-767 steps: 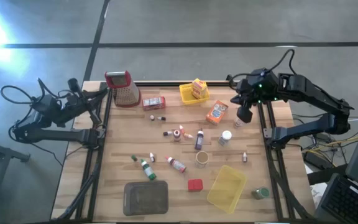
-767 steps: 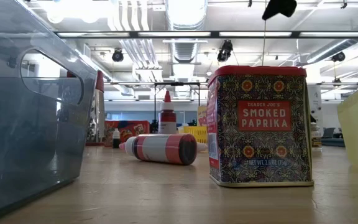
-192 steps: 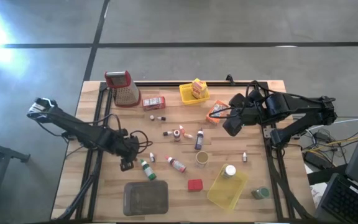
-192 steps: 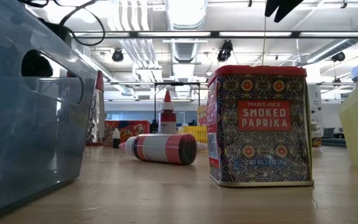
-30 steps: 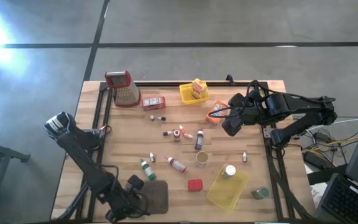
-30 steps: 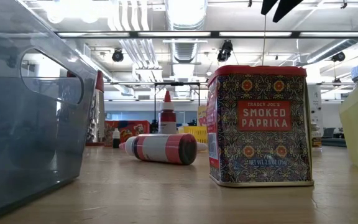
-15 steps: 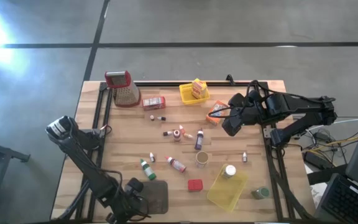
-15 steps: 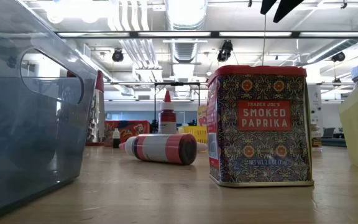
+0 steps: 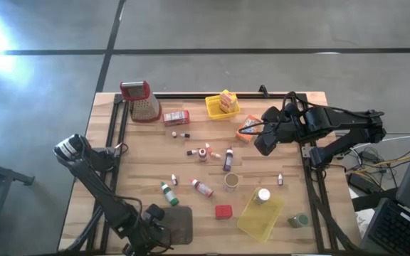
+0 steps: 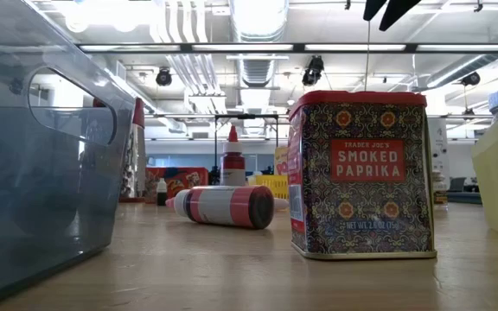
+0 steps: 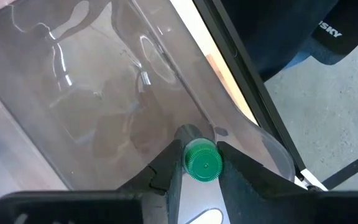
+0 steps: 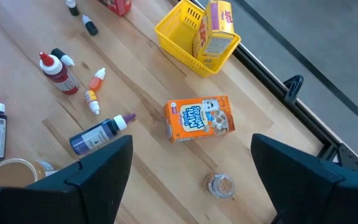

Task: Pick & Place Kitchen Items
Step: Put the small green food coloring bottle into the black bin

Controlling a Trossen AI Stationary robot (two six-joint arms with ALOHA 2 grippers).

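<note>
Left end effector (image 11: 194, 168), clamped on green-capped bottle (image 11: 202, 163), has settled over clear grey bin (image 9: 171, 226) at table's 7 o'clock: release seems imminent. Right end effector (image 12: 191, 165) hangs open above orange box (image 12: 199, 118), 2 o'clock.

Green-capped bottle (image 11: 202, 163) pinched over grey tray, orange box (image 12: 199, 118) lying flat, red paprika tin (image 10: 360, 174) upright

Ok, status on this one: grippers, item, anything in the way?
Left gripper shut on green-capped bottle, over grey tray. Right gripper open above orange box. Nothing in the way.
</note>
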